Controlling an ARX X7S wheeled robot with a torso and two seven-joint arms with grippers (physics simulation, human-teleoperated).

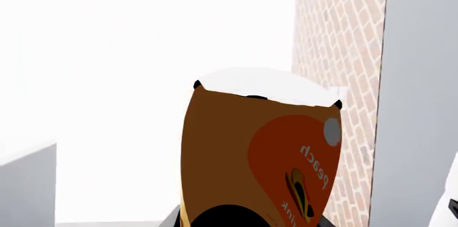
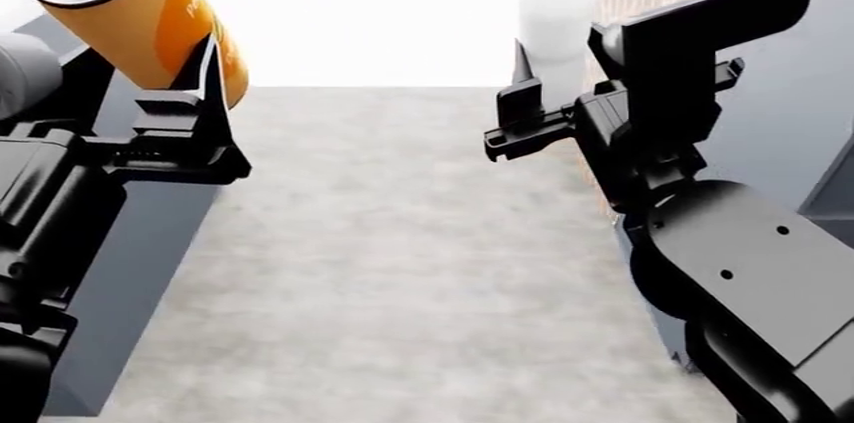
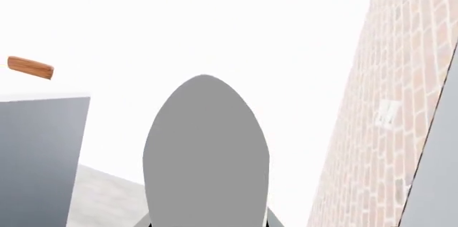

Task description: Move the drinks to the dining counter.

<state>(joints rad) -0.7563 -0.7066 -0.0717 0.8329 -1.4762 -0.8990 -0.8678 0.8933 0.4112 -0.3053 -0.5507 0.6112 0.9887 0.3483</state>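
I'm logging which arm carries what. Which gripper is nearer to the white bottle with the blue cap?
Right. The right gripper has its jaws around the white bottle, carrying it above the floor. The left gripper is across the view, clamped on the orange can.

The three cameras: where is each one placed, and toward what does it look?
Head view: from the head, looking down at the grey floor; both arms show, left pincer holding the orange can, right pincer holding the white bottle.
Left wrist view: beside its pincer, facing the can.
Right wrist view: beside its pincer, facing the bottle.
Shared: the brick wall.
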